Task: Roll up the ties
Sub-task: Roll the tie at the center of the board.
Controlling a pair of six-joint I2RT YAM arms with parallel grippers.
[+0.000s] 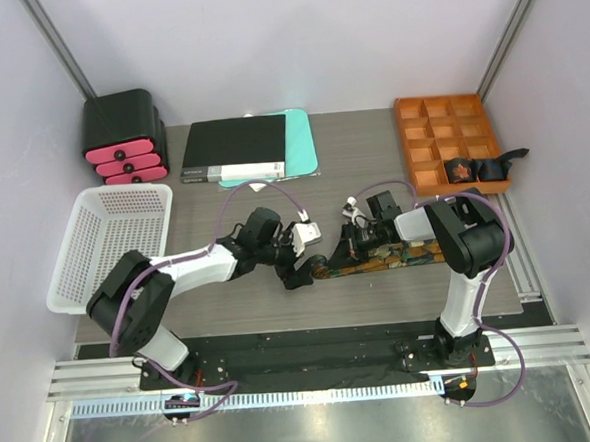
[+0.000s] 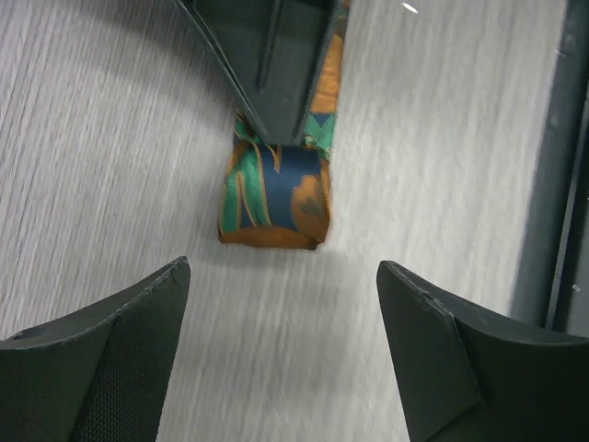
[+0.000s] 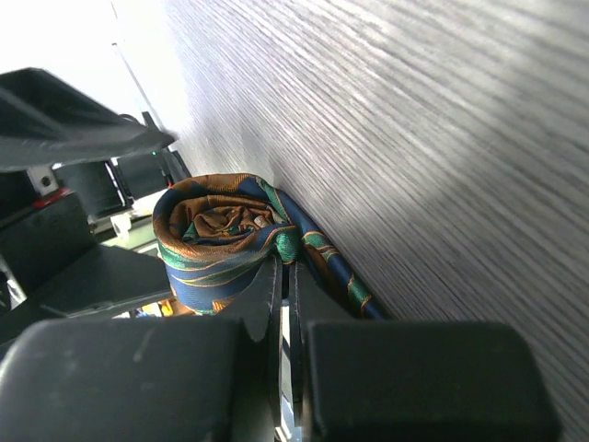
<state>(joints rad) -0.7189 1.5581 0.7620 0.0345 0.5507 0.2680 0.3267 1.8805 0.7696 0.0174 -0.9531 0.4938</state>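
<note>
One tie [image 1: 398, 259], patterned in blue, green and orange, lies across the table's middle, its left end wound into a small roll [image 2: 274, 198]. The roll also shows in the right wrist view [image 3: 216, 235]. My right gripper [image 1: 339, 250] [image 3: 285, 267] is shut, its tips pinching the fabric where the roll meets the flat part. Its fingers [image 2: 276, 64] lie over the tie. My left gripper [image 1: 303, 273] [image 2: 281, 276] is open and empty, just left of the roll and not touching it.
An orange compartment tray [image 1: 450, 136] at the back right holds dark rolled ties [image 1: 462, 169]. A white basket [image 1: 106, 243] stands at the left. A black and pink drawer unit [image 1: 122, 136] and flat black and teal folders [image 1: 238, 147] are at the back.
</note>
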